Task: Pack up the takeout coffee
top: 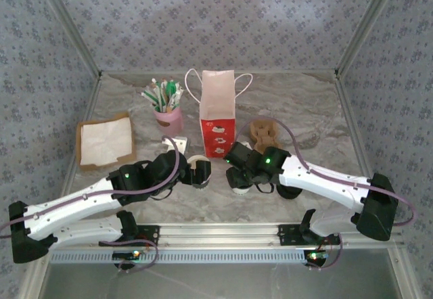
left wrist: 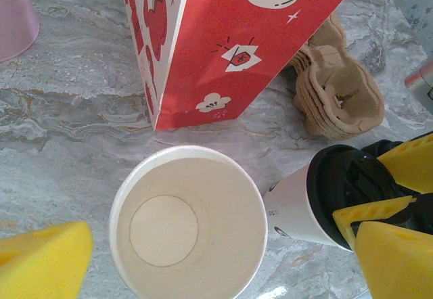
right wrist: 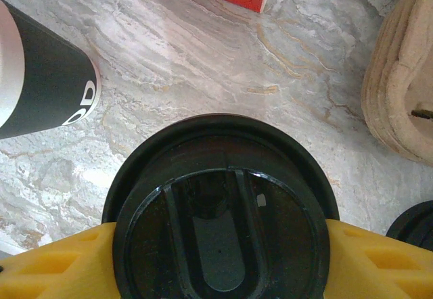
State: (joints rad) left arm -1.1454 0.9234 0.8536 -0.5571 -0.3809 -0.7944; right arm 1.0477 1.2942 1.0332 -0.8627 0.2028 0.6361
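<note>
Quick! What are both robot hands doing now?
Left gripper: open, straddling the lidless white paper cup.
Right gripper: closed on the white paper cup with round black plastic lid.

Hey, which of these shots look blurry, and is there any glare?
Top view: soft, hazy, evenly lit, no glare. Left wrist view: empty cup sharp, yellow pincer pad blurred. Right wrist view: faint sheen on the lidded cup, marble table crisp.

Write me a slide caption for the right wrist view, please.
Right gripper pinching the lidded takeout coffee, marbled table beneath.
</note>
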